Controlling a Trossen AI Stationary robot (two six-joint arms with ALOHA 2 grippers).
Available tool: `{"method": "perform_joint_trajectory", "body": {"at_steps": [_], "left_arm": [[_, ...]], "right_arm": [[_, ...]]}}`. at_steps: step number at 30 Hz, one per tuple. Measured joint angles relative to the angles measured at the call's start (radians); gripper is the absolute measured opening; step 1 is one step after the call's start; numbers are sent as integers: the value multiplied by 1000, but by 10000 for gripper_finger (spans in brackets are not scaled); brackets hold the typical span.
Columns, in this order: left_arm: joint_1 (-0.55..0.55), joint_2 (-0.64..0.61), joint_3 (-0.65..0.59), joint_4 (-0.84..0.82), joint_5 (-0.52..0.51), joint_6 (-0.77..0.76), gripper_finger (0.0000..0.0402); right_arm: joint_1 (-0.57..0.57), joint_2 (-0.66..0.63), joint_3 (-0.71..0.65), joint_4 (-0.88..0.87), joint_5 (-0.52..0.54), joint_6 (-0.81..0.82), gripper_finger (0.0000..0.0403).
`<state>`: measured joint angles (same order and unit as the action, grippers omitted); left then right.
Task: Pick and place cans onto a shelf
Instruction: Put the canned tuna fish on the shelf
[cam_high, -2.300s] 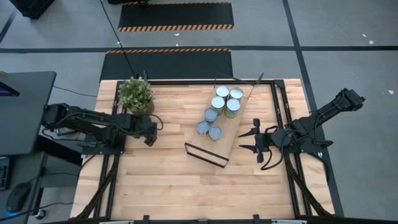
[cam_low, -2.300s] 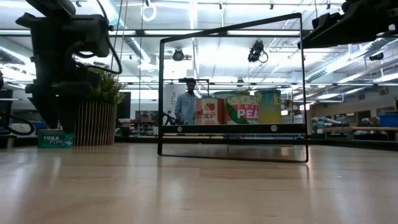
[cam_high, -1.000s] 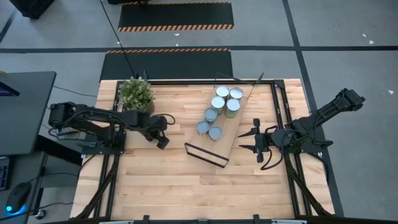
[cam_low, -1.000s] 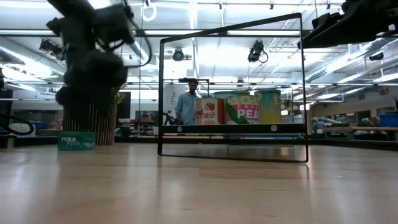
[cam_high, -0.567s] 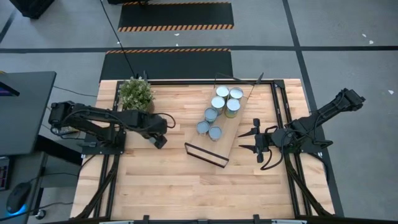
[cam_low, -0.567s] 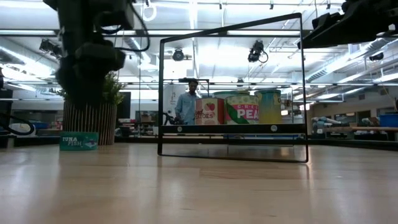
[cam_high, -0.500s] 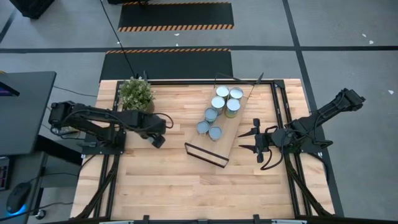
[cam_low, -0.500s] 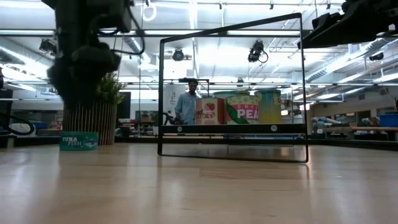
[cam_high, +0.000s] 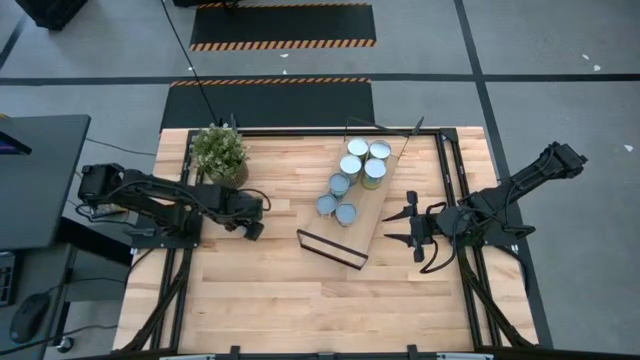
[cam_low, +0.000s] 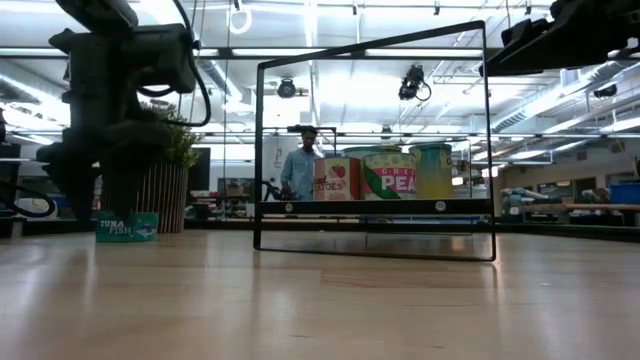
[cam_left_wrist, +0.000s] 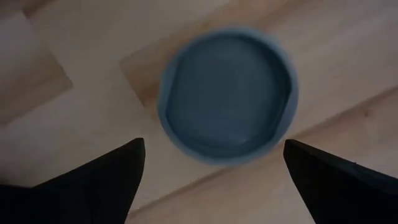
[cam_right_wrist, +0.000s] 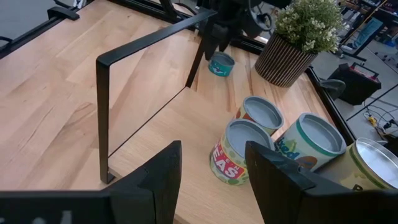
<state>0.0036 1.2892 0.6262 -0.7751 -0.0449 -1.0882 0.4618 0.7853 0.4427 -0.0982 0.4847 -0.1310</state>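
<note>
Left hand (cam_high: 251, 226) wide open, poised over lone tuna can (cam_low: 127, 226) on worktop (cam_high: 260, 290) near plant (cam_high: 219, 150). Step: grasp approach. You lower, close on can, carry to shelf (cam_high: 372, 215) where other cans (cam_high: 351, 166) sit. Right hand (cam_high: 400, 226) half-open, empty, beside shelf.

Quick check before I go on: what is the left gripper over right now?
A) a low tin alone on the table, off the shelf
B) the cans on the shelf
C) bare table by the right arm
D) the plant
A: the left gripper hangs open over the low tin, which sits on the table near the plant, apart from the shelf and its cans.
</note>
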Motion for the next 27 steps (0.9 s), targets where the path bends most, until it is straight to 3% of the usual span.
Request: {"method": "perform_joint_trajectory", "body": {"at_steps": [9, 21, 27], "left_arm": [[0, 20, 0, 39, -88, 11, 387], [6, 137, 0, 120, -78, 30, 387], [6, 138, 8, 133, -70, 35, 356]], "right_arm": [[0, 0, 0, 0, 0, -1, 185], [0, 0, 0, 8, 0, -3, 185], [0, 0, 0, 8, 0, -3, 185]]}}
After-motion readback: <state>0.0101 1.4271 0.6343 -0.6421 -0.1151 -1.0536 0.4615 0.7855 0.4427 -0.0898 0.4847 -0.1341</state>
